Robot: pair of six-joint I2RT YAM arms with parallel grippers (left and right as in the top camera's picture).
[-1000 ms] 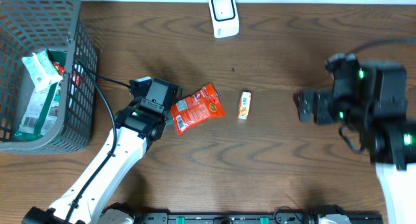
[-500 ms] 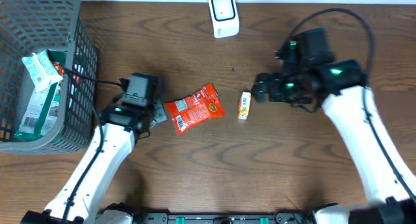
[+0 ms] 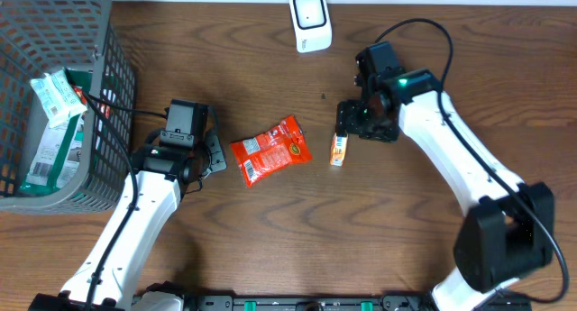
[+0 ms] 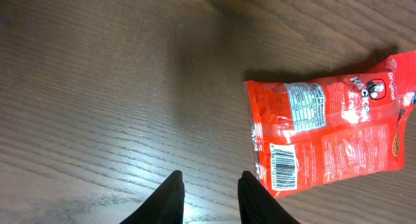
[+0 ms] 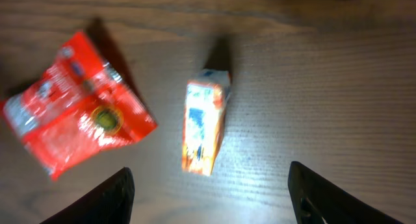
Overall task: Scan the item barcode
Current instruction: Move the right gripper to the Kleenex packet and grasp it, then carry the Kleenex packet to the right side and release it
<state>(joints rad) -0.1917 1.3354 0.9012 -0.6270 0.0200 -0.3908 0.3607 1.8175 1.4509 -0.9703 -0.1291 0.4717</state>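
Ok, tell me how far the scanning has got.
Done: nothing evident; the bag lies on the table, barcode up, apart from the empty left gripper. In hand: the right gripper hangs open over the box, not gripping. Left: grip an item, present it to the scanner.

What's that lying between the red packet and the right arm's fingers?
A small orange-and-white box, apart from the red packet. The overhead view shows it; in the right wrist view it sits framed by the open right fingers.
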